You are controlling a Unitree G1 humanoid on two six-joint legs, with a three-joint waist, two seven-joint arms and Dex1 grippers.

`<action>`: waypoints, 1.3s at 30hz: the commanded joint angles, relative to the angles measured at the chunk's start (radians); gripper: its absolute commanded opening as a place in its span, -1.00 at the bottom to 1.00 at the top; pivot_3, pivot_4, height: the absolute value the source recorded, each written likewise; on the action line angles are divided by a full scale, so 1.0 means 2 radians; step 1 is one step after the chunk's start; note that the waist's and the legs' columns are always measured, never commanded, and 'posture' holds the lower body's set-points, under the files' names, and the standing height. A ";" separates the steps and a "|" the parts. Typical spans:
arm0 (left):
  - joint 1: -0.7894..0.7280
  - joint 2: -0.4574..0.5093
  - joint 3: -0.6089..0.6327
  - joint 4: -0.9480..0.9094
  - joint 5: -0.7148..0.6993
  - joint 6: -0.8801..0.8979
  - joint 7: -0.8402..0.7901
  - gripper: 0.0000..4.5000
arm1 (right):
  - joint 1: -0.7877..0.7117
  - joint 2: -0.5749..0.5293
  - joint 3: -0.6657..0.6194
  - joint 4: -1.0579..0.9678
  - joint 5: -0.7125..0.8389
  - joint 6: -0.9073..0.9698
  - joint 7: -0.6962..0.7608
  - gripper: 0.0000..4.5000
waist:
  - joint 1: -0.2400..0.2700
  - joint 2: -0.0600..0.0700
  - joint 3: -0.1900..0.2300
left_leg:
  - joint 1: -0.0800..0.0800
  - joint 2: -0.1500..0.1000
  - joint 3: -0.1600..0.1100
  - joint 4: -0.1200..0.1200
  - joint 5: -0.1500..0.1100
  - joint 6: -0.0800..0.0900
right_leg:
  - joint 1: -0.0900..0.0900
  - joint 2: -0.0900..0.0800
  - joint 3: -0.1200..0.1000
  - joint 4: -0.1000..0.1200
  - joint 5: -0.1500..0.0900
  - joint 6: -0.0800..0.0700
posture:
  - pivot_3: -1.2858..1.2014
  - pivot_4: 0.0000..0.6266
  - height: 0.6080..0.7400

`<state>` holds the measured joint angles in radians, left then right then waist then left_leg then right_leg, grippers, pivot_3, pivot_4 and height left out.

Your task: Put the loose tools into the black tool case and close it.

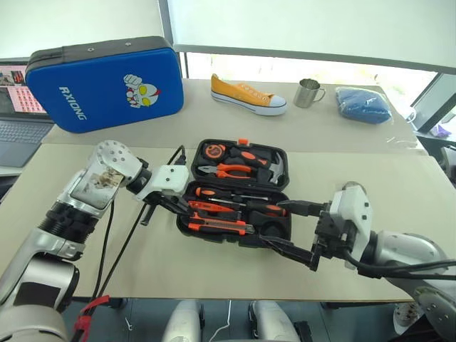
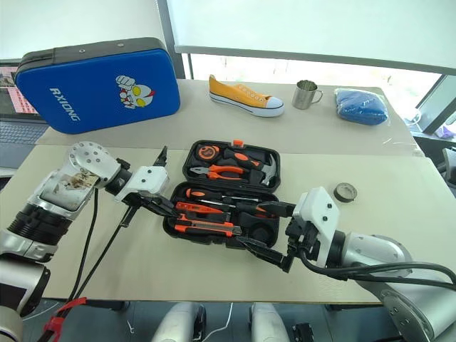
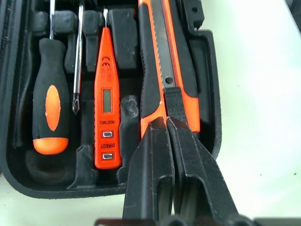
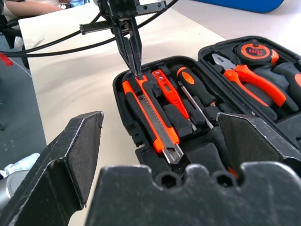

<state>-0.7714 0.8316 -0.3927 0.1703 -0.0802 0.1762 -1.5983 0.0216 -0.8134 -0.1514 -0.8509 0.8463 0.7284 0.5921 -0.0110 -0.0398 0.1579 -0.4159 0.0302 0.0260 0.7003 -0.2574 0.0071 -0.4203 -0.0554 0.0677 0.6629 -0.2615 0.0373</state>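
a: state of the black tool case [image 1: 241, 191]?

b: open, lying flat on the near table, lid half away from the robot. the lid half holds pliers [image 1: 231, 170], a tape measure [image 1: 214, 150] and a hammer [image 1: 274, 169], each in its recess.

a: and the near half?

b: a utility knife [image 4: 151, 116] sits in the recess nearest the robot. beside it a slim tester pen [image 3: 106, 99] lies in its slot, then a black-and-orange screwdriver [image 3: 50, 101], with a bare screwdriver shaft between pen and handle. the wrist views show all of these seated in the case.

a: left gripper [image 4: 133, 57]?

b: fingers pressed together, nothing between them. the tips point down at the butt end of the utility knife, at the case's left end. whether they touch the knife i cannot tell; in the left wrist view they sit right at its end.

a: right gripper [image 1: 303, 235]?

b: fingers spread wide, holding nothing. it hovers at the right end of the case, one finger by the near right corner, the other reaching toward the middle row of tools.

a: anything loose on the table?

b: a small dark tape roll [image 2: 345, 192] lies on the table to the right of the case, well apart from it, beyond the right arm.

a: surroundings?

b: on the far table: a blue case [image 1: 103, 85] marked rxiong, a yellow shoe [image 1: 246, 95], a metal mug [image 1: 308, 92] and a folded blue cloth [image 1: 363, 104]. a laptop [image 1: 20, 114] sits at the far left.
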 commanded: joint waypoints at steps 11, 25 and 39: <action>0.007 0.010 -0.026 -0.002 0.026 -0.051 -0.008 -0.95 | 0.008 0.009 -0.010 -0.001 -0.010 -0.021 0.010 1.00 | 0.000 0.000 0.000 | 0.000 0.000 0.000 0.000 0.000 0.000 | 0.000 0.000 0.000 0.000 0.000 0.000 | 0.03 -0.52 1.00; -0.035 0.034 -0.036 -0.015 -0.035 -0.040 -0.008 -0.95 | 0.012 0.012 -0.011 -0.004 -0.012 -0.021 0.009 1.00 | 0.001 0.001 -0.001 | 0.004 0.000 0.001 0.000 0.000 0.000 | 0.005 0.000 0.000 -0.001 0.000 0.000 | 0.03 -0.52 1.00; -0.079 -0.087 -0.079 0.040 -0.005 -0.049 0.050 -0.95 | 0.000 0.012 -0.011 0.001 -0.013 -0.018 0.005 1.00 | 0.001 0.001 -0.001 | 0.003 0.000 0.001 0.000 0.000 0.000 | 0.004 0.000 0.000 -0.001 0.000 0.000 | 0.03 -0.52 1.00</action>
<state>-0.9287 0.6694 -0.5505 0.2442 -0.1251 0.1173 -1.5181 0.0383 -0.7917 -0.1546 -0.8305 0.8095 0.7078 0.6058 -0.0087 -0.0385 0.1568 -0.4107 0.0296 0.0271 0.7002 -0.2574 0.0071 -0.4131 -0.0546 0.0675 0.6612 -0.2620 0.0380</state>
